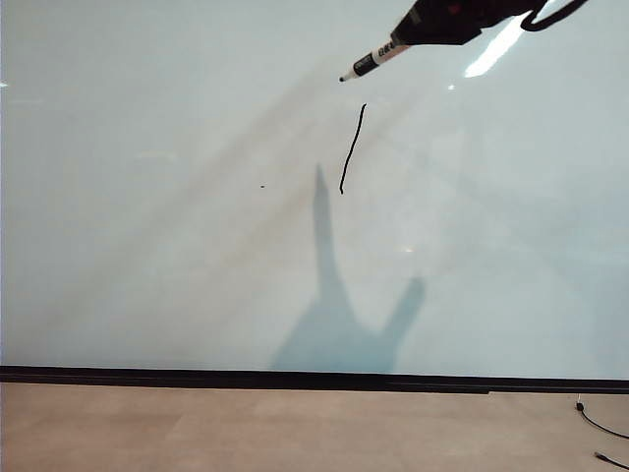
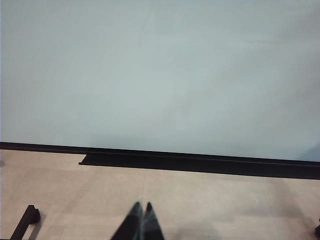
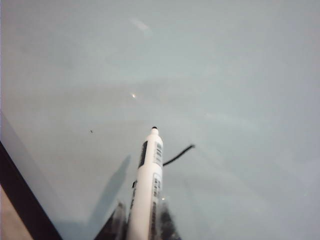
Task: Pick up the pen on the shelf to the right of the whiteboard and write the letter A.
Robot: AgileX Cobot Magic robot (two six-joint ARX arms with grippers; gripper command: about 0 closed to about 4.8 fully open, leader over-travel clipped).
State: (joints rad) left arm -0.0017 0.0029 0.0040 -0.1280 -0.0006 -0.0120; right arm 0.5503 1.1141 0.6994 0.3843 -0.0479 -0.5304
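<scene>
The whiteboard (image 1: 147,246) fills most of the exterior view. At its top right my right gripper (image 1: 413,34) is shut on the pen (image 1: 378,57), a white barrel with black lettering. The black tip points down-left, just up and left of the top of a thin slanted black stroke (image 1: 352,147), the only part of the letter A that shows. The tip does not touch the board. The right wrist view shows the pen (image 3: 147,185) between the jaws of the right gripper (image 3: 145,222), with the stroke (image 3: 179,155) beside it. My left gripper (image 2: 142,206) is shut and empty, low over the tan surface. The shelf is out of view.
A tiny dark speck (image 1: 262,186) marks the board left of the stroke. A black strip (image 1: 295,379) runs along the board's bottom edge above the tan surface (image 1: 246,428). A black cable (image 1: 600,428) lies at the lower right. A black bracket (image 2: 26,221) stands near the left gripper.
</scene>
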